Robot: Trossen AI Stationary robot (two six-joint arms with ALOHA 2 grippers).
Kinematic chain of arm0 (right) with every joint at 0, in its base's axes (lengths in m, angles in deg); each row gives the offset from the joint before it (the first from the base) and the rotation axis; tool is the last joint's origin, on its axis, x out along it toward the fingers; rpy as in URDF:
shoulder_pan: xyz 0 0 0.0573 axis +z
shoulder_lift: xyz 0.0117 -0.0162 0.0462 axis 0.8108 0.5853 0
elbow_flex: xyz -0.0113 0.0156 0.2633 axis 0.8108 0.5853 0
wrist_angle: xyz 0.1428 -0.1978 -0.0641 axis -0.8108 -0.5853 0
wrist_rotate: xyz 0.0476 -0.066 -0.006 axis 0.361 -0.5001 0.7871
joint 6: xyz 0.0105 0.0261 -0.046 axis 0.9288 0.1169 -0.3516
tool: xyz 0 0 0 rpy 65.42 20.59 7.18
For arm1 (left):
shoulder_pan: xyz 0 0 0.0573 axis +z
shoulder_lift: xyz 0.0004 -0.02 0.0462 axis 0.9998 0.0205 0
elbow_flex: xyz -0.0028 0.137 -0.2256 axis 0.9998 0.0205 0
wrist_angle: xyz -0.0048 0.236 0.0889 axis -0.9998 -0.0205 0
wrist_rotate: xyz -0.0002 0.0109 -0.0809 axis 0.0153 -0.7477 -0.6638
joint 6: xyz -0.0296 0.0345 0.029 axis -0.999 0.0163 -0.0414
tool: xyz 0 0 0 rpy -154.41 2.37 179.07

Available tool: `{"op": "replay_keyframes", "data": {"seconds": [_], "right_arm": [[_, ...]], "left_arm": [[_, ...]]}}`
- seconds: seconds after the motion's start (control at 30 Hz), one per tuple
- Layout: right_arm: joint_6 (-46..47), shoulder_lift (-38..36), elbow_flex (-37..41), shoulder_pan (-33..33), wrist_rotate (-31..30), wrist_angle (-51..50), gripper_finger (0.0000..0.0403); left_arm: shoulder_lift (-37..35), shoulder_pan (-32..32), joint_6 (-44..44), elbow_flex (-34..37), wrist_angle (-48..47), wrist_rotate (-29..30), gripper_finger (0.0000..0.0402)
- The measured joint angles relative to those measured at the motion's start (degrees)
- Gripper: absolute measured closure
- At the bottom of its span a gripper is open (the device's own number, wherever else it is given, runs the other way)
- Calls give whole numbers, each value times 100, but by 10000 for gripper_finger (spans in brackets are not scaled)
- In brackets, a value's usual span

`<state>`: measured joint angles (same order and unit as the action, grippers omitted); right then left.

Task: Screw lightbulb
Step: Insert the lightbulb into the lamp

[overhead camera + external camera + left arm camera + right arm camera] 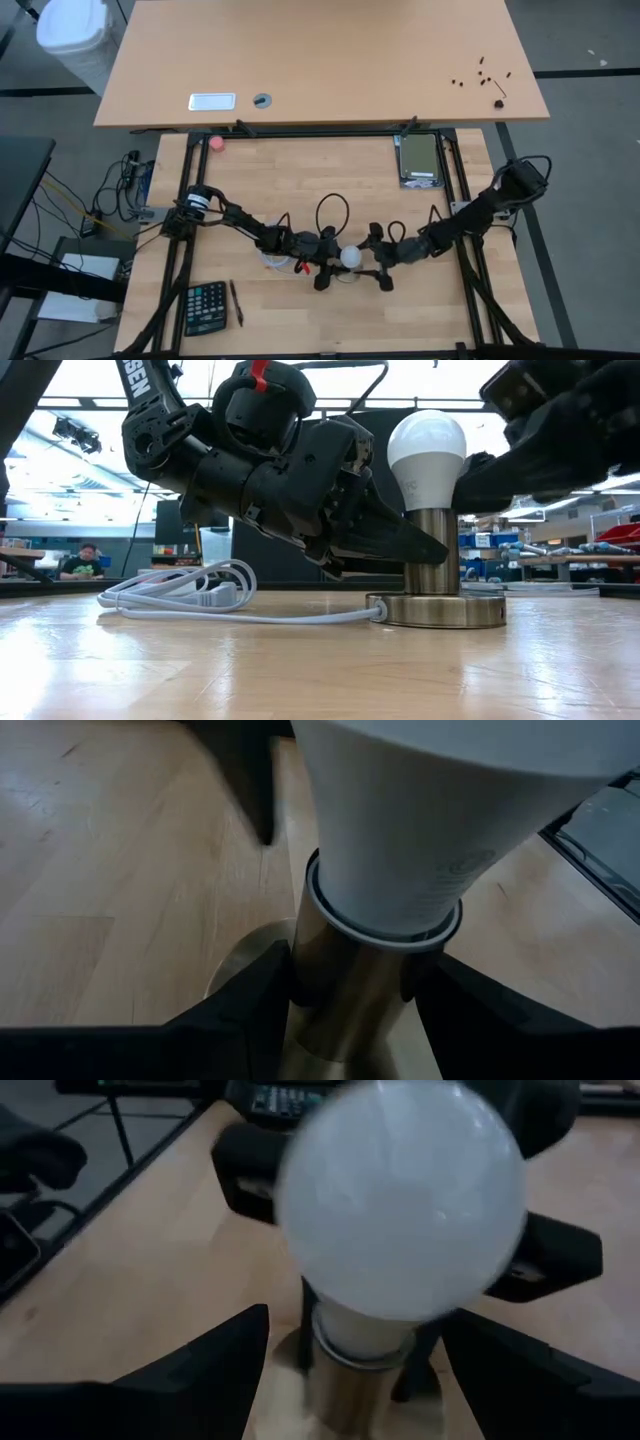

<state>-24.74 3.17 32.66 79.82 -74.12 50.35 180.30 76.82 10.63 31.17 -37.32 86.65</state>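
The white lightbulb (427,452) stands upright in the top of a brass lamp stem (433,550), which rises from a round base (440,610) on the table. The bulb also shows in the high view (350,257). My left gripper (352,995) is low at the stem, coming from the table's left, and is shut on it. My right gripper (355,1370) comes from the table's right at bulb height. It is open, with one finger on each side of the bulb's neck (362,1330) and a gap to each. My left gripper pinches the brass stem (350,970) between its two fingers (262,990), just below the bulb's collar. The fingers come nearly level from the table's left and lie across the stem. The stem stands upright, its base on the table.
A white cord (190,598) lies coiled on the table left of the lamp base. A calculator (205,308) and a pen (237,302) lie near the front left. A silvery box (418,160) and a small red ball (216,143) sit at the far edge.
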Motion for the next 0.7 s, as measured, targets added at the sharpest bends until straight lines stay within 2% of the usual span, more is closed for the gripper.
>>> {"op": "replay_keyframes", "data": {"seconds": [0.43,0.6,0.7], "right_arm": [[-596,0,951,-1364,2859,1834,95],[-878,39,905,-1531,3340,1955,95],[-973,331,934,-1570,3485,2239,95]], "left_arm": [[-1,2,293,0,-2,-288,204],[0,7,478,0,0,-352,204],[0,7,569,0,-2,-416,204]]}}
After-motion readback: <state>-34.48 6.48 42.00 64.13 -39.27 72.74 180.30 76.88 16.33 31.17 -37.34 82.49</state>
